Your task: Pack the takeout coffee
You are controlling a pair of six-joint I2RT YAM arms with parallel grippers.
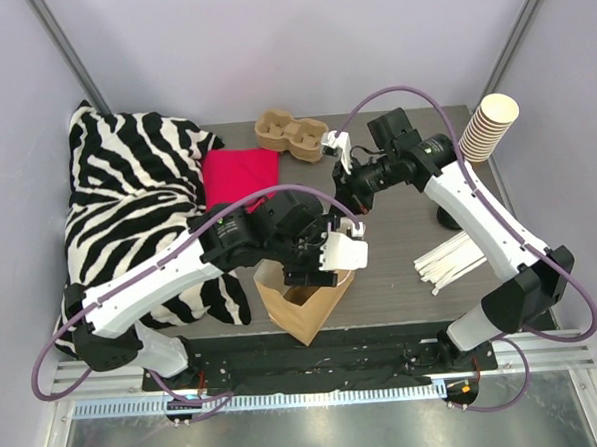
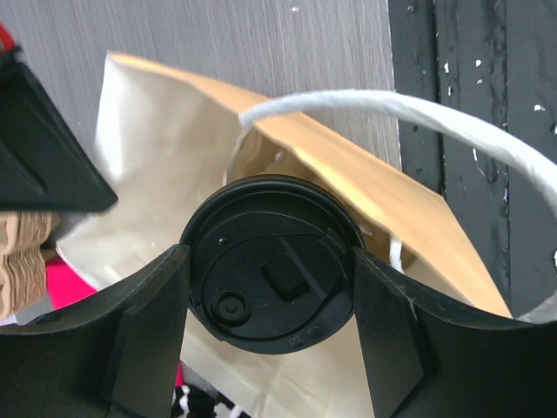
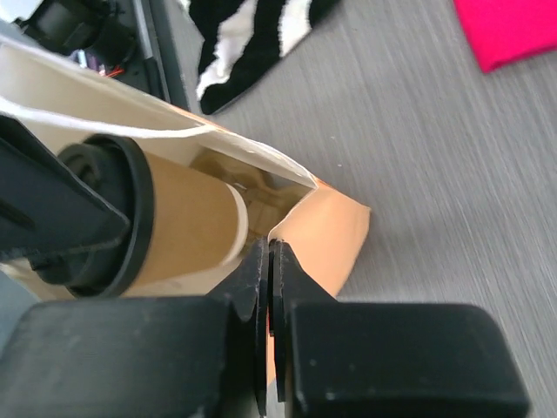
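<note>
Cup [image 3: 187, 222] is partway into the bag [image 2: 157, 131] mouth, lid end outside; it should go in base first along the bag's axis, with release only once it rests on the bag bottom. Left gripper [image 2: 270, 287] stands fairly wide, fingers clamped on the lid's two sides. Right gripper [image 3: 268, 261] is fully closed, pinching the bag rim to hold the mouth open.

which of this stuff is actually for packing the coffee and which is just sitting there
For the job: takeout coffee in the left end effector; paper bag, rim pinched by the right end effector.
Lying about: zebra-print fabric; pink cloth; pulp cup carrier; stack of paper cups; white strips.
</note>
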